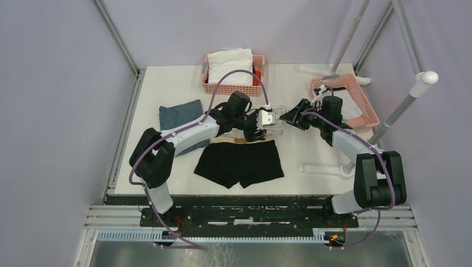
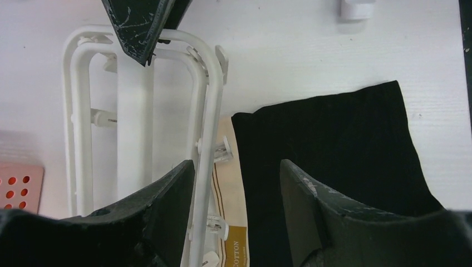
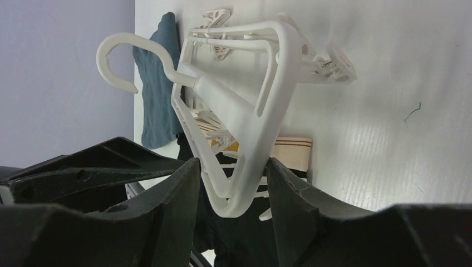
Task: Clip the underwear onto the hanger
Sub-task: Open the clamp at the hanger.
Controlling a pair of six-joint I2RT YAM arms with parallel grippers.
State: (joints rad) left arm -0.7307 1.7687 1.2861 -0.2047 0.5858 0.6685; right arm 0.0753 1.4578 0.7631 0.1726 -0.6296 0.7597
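Note:
The black underwear (image 1: 239, 162) lies flat on the table, its tan waistband (image 1: 240, 142) toward the back. The white hanger (image 1: 274, 125) lies just behind the waistband. My left gripper (image 1: 257, 129) is open over the hanger's near rail; in the left wrist view (image 2: 236, 186) the rail (image 2: 205, 133), its small clips and the waistband (image 2: 229, 183) sit between the fingers. My right gripper (image 1: 289, 117) is shut on the hanger's right end; in the right wrist view (image 3: 234, 192) the hanger's corner (image 3: 245, 189) sits between the fingers, and the hook (image 3: 114, 53) points away.
A pink basket (image 1: 207, 83) holding a white garment stands at the back. A second pink basket (image 1: 356, 92) stands at the right, next to white poles (image 1: 401, 105). A folded blue-grey cloth (image 1: 181, 119) lies at the left, under my left arm.

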